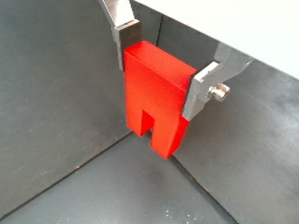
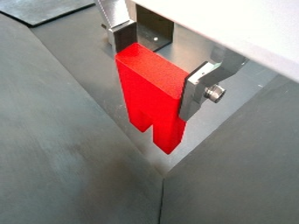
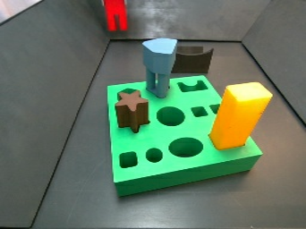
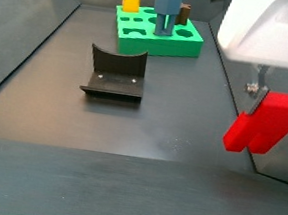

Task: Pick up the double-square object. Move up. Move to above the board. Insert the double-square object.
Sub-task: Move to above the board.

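Wrist views both show the gripper (image 1: 163, 68) clamped on the double-square object (image 1: 156, 98), its silver fingers (image 1: 201, 92) pressing the flat sides near the solid end so that the notched end hangs free below, which is the end that I judge must enter a hole. Nothing but bare dark floor lies beneath it, so the piece is lifted clear, not resting. Going left to right in a side view, the fixture (image 4: 115, 73) stands on the floor at left of centre, the board (image 4: 159, 32) lies far back beyond it, and the gripper (image 4: 278, 93) with the red piece (image 4: 269, 121) hangs at the near right, well apart from both. On the board (image 3: 141, 176) stand a brown star block (image 3: 131, 109), a blue-grey block (image 3: 158, 64) and a yellow block (image 3: 238, 113); several cutouts remain open. The carry across to above the board looks like the step in hand.
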Robot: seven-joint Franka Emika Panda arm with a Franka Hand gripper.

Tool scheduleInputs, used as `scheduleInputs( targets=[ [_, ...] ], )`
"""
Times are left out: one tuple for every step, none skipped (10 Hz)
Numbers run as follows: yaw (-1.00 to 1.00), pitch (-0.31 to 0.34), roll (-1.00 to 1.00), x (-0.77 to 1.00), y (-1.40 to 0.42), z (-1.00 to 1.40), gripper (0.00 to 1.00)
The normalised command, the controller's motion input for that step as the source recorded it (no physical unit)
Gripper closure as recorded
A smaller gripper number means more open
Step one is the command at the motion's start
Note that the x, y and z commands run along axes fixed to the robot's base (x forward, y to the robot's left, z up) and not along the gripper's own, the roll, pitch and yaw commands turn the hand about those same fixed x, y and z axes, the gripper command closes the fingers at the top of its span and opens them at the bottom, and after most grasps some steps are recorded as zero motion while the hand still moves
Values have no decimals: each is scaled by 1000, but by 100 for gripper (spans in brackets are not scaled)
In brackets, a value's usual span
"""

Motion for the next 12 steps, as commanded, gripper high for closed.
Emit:
scheduleInputs(
  targets=[
    [163, 141, -67, -198, -286, 1000, 100],
    [159, 135, -70, -197, -288, 1000, 100],
    [117, 89, -3, -186, -260, 1000, 100],
    [79, 63, 58, -173, -237, 1000, 100],
    [51, 53, 104, -160, -215, 1000, 100],
    [42, 50, 109, -154, -207, 1000, 100],
    [28, 36, 113, -142, -183, 1000, 100],
    [24, 35, 113, -137, -172, 1000, 100],
    [22, 30, 103, -131, -155, 1000, 100],
    [20, 28, 101, -125, -144, 1000, 100],
    [19, 32, 95, -115, -131, 1000, 100],
    [19, 38, 93, -110, -122, 1000, 100]
  ],
)
